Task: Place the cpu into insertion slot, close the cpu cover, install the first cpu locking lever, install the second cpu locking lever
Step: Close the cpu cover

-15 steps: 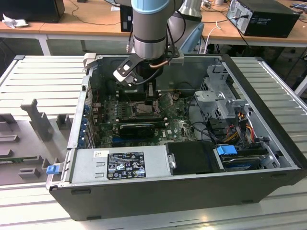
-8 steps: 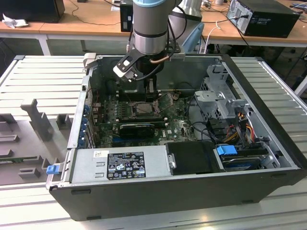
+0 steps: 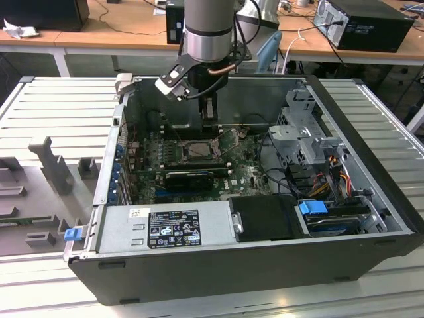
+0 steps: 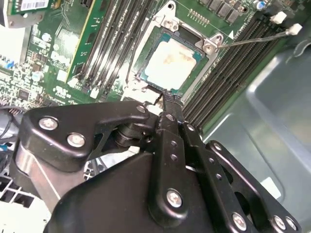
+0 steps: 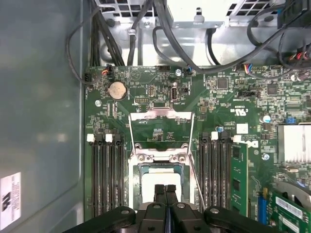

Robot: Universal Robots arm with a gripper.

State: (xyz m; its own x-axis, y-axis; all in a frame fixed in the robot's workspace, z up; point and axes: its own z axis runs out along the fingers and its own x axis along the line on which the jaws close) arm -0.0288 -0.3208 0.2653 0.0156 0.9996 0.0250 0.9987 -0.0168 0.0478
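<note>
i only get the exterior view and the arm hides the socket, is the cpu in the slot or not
Observer: Yes. In the first wrist view the cpu lies flat inside the insertion slot.
Operator: cover closed over it
Observer: No. The cpu cover stands open, and the green motherboard shows through its cut-out.
Operator: is the gripper holding anything
Observer: Nothing I can see. In the second wrist view the gripper is shut, with its tips at the cpu's edge. I can't tell whether they touch it.
</note>
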